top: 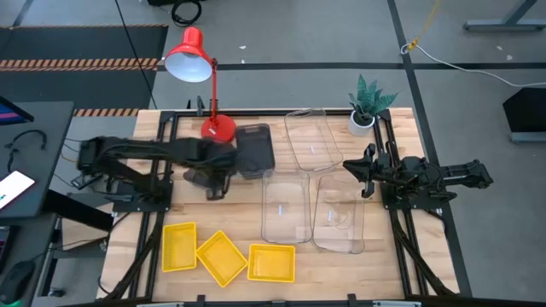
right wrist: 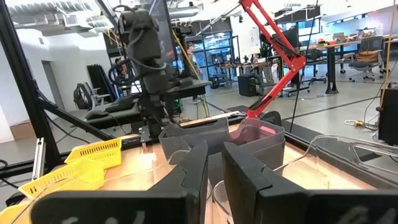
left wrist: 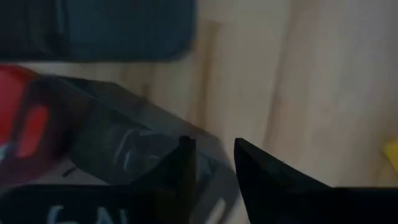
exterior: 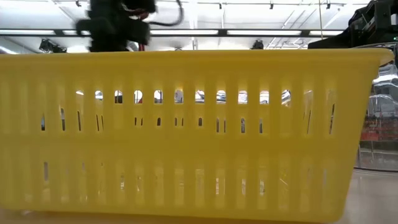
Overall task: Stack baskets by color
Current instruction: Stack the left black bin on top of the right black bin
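Observation:
My left gripper [top: 215, 181] points down over the table's middle left, part open over a dark grey basket [left wrist: 124, 143], which also shows in the right wrist view [right wrist: 186, 134]. Another dark grey basket [top: 254, 152] rests on the table beside the lamp's base. Three yellow baskets [top: 222, 256] lie side by side along the near edge, and one of them fills the low view [exterior: 186, 137]. Three clear baskets [top: 286, 209] lie at centre right. My right gripper [top: 363, 170] waits at the right, level, slightly open and holding nothing [right wrist: 214, 168]. My left gripper holds nothing; it is above the grey basket's wall near a corner [left wrist: 214, 168], its two fingers apart. One finger [left wrist: 183, 171] stands over the basket's inside and the other outside. The fingers come from above, pointing down.
A red desk lamp [top: 192, 55] stands at the far left, its base [top: 217, 128] close to the grey baskets. A small potted plant [top: 367, 107] stands at the far right corner. Bare wood shows between the left arm and the yellow baskets.

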Tool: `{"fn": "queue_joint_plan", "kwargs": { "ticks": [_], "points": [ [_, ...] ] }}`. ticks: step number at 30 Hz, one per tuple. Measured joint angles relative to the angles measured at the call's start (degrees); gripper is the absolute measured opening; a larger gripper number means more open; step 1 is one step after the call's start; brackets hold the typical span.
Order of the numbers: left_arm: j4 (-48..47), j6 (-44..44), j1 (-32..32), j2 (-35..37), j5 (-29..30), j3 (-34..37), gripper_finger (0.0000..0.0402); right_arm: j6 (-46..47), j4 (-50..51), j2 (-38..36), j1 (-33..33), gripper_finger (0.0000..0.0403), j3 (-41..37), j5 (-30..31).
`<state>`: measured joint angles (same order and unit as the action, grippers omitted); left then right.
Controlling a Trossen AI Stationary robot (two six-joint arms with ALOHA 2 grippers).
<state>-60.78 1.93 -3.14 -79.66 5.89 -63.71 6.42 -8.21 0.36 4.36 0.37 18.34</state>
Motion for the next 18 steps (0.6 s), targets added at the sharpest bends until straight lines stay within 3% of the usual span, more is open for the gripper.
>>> {"fn": "queue_joint_plan", "kwargs": {
  "ticks": [6, 10, 18],
  "points": [
    [-0.94, 5.34, 3.67, 7.14, 2.22, 7.75, 0.0107, 0.0, 0.13, 0.0, 0.0, 0.0054, 0.01, 0.0],
    [-3.94, 7.89, 4.7, 6.37, 1.55, 10.15, 0.014, 0.0, 0.11, 0.0, -0.02, 0.0054, 0.01, 0.0],
    [-5.93, 3.66, 4.99, 2.33, 4.53, 11.0, 0.0193, 0.0, 0.2, 0.0, -0.02, 0.0054, -0.01, 0.01]
  ]
}}
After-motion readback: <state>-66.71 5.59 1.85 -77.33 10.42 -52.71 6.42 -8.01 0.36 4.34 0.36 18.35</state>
